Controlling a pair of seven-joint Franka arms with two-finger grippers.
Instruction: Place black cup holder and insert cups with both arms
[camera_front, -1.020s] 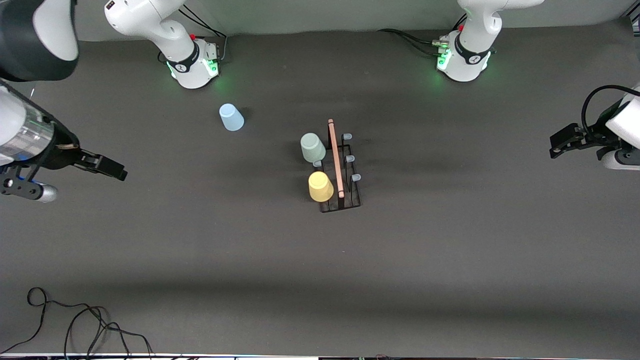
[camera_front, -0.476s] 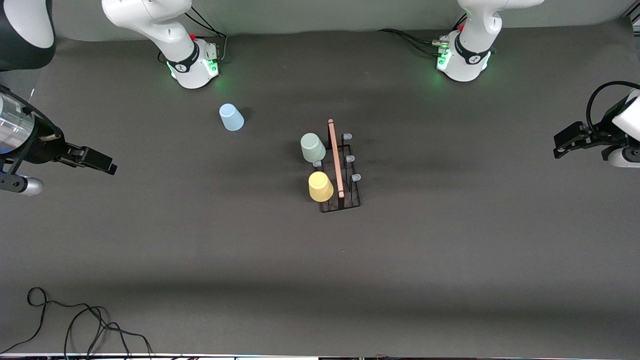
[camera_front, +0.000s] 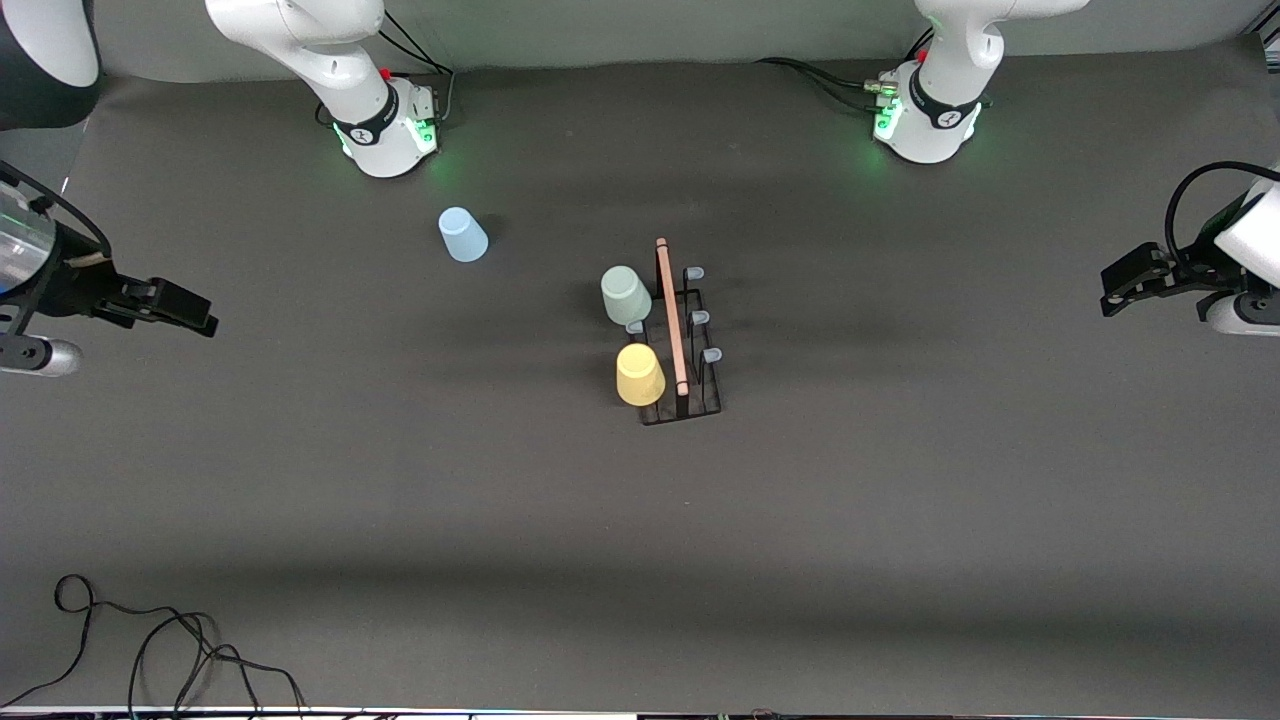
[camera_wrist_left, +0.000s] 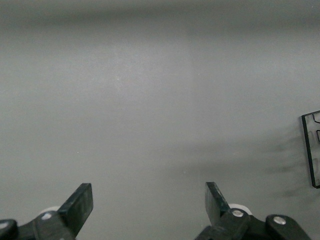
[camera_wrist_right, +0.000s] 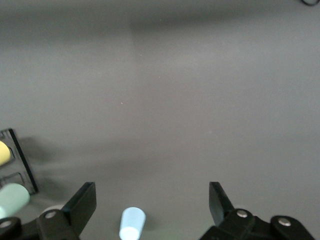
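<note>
Black cup holder (camera_wrist_left: 312, 150) cut off at edge.

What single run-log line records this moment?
rack: placed | green cup, yellow cup: on pegs | blue cup: on table | left pincer, right pincer: open, empty

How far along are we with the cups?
Holder is placed mid-table; green cup and yellow cup sit on its pegs. Nothing in hand: left gripper and right gripper hang open at the table ends. Left: the blue cup, standing near the right arm's base.
</note>
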